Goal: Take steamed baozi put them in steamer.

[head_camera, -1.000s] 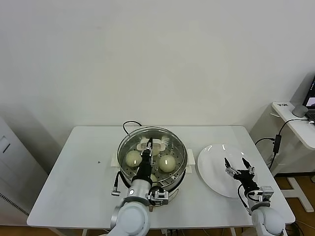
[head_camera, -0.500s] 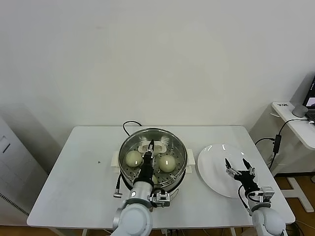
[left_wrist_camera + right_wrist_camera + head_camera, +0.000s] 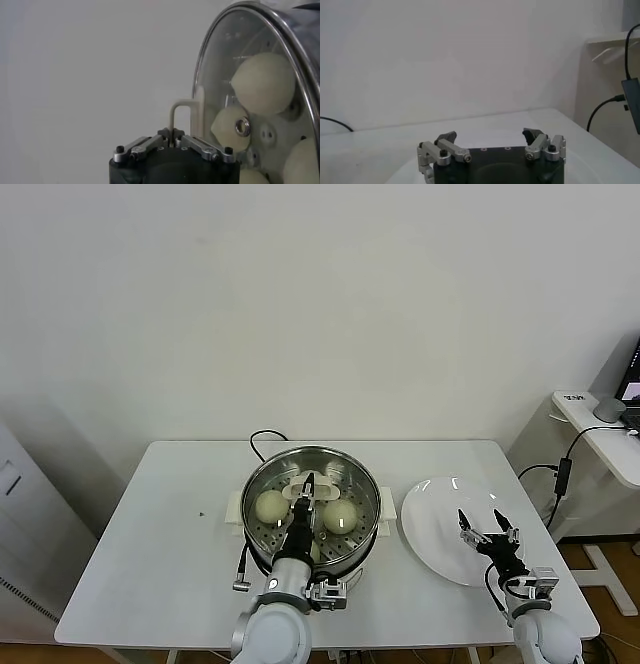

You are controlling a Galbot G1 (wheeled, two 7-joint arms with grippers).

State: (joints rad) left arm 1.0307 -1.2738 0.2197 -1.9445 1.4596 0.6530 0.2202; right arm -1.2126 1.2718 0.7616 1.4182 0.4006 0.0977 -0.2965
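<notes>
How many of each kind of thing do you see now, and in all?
Buns: 4, all in the steamer
Steamer: 1
Lid: 1, held by the left claw
Plate: 1, bare, right claw open over it
Total: 7

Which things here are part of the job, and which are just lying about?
Job: baozi in the steamer; glass lid, held by its handle in the left gripper.
Lying about: empty plate under the open right gripper; table.
</notes>
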